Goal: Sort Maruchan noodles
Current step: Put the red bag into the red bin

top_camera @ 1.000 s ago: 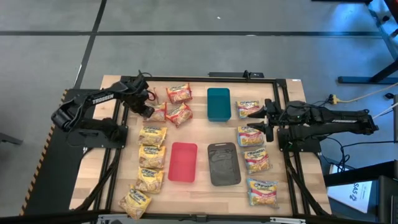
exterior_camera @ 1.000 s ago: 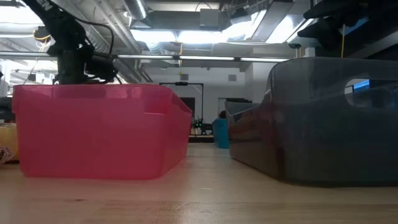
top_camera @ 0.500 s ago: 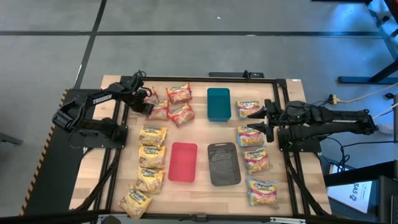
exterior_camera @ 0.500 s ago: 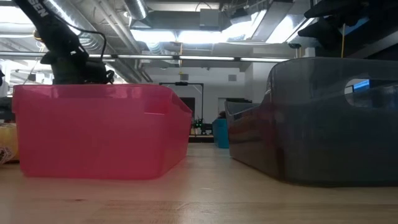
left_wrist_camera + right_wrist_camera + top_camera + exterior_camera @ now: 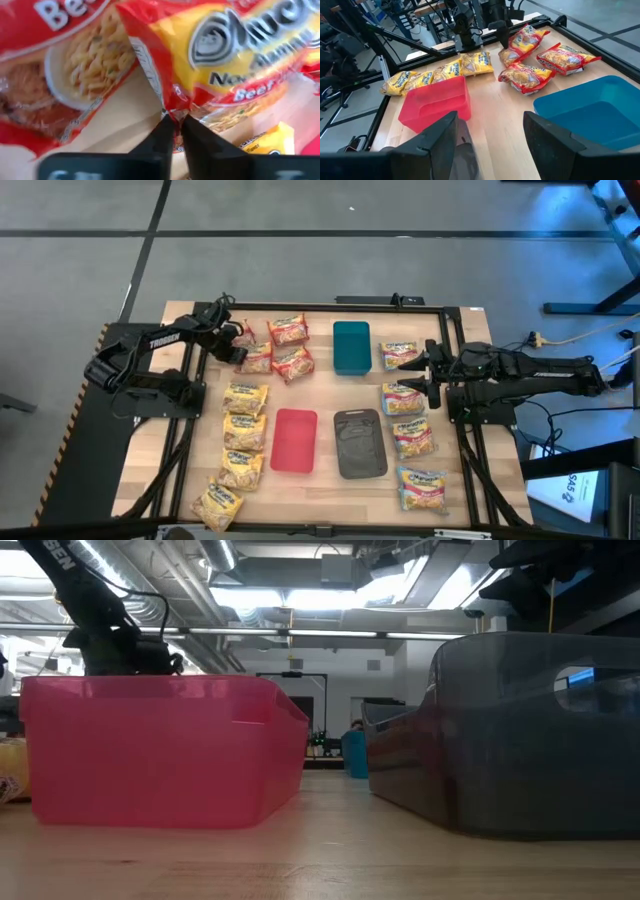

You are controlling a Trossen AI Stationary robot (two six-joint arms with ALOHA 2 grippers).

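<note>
Over on the left, the left gripper is down at the far-left corner of the table, fingers pressed together and pinching the crimped edge of a red noodle packet. Two more red packets sit just beside it at its three o'clock. At six o'clock from that cluster, a column of four yellow-orange packets runs toward the near edge.

Moving to the middle: the pink tray and the grey tray lie side by side, and the teal tray sits at twelve o'clock from the grey one.

Now the right side: a column of blue-and-pink packets runs from far to near, at three o'clock from the trays. The right gripper hovers above that column, between its two farthest packets, with fingers spread wide and nothing between them, pointing toward nine o'clock across the table.
</note>
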